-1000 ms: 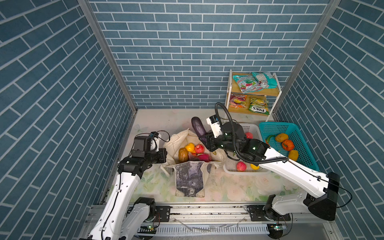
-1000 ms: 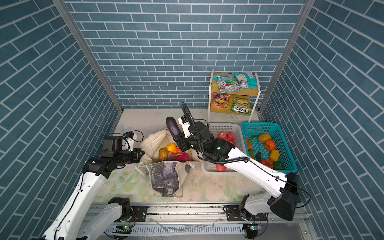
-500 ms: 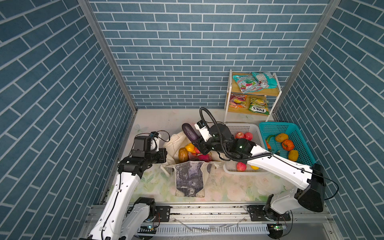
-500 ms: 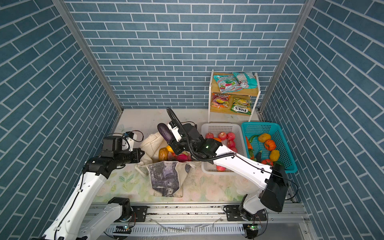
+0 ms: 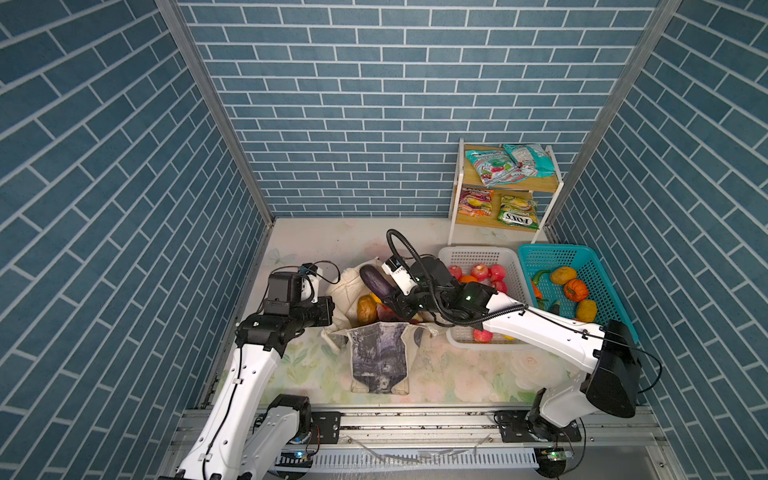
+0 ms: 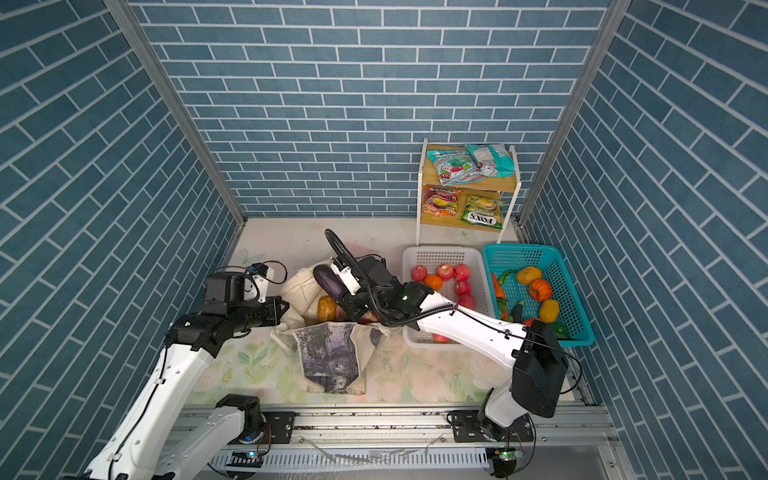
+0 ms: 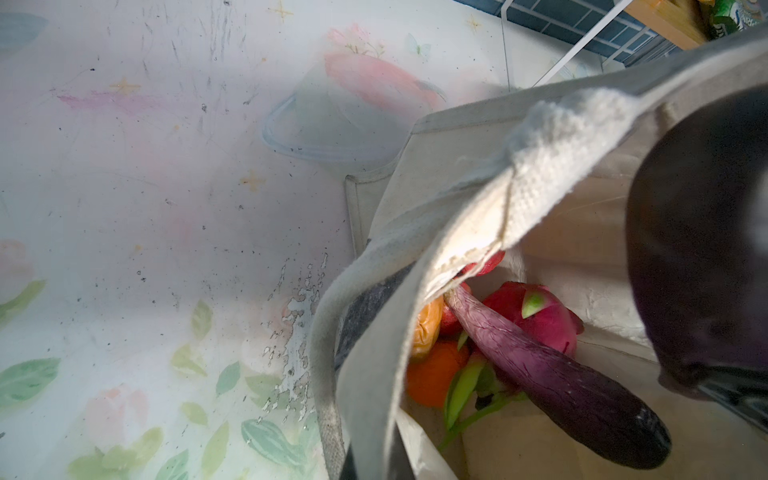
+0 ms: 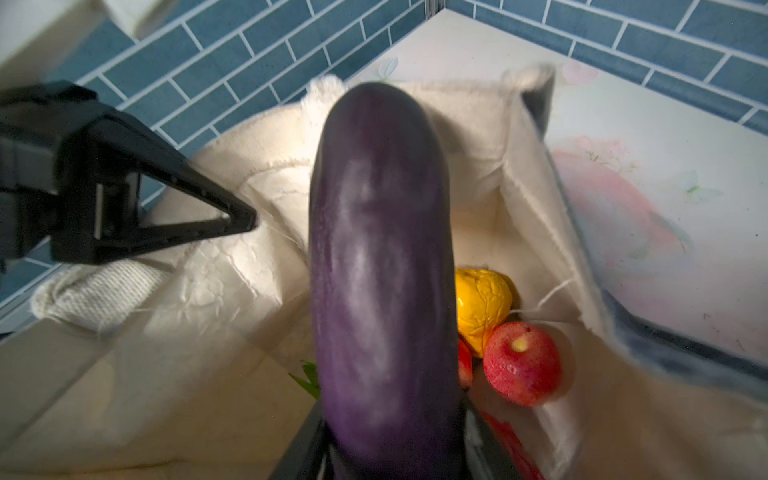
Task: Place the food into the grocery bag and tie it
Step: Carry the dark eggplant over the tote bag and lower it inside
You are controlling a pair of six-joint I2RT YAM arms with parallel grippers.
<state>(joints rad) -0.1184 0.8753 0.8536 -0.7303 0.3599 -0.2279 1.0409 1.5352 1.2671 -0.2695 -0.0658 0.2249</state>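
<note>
Left gripper (image 5: 330, 308) is pinched shut on grocery bag (image 5: 378, 357) at its left rim, prob to keep the mouth open. Right gripper (image 5: 394, 300) is clamped on aubergine (image 5: 375, 281), tilted over the mouth above fruit inside, likely for a drop. Bag sits mid floral mat (image 5: 457, 374); white basket (image 5: 469, 251) & teal basket (image 5: 552, 249) right, shelf (image 5: 473, 222) far right, blue brick walls (image 5: 374, 104) all round

"FOX'S", upside down, on green packet (image 5: 518, 215), lower level of shelf (image 5: 471, 172)
</note>
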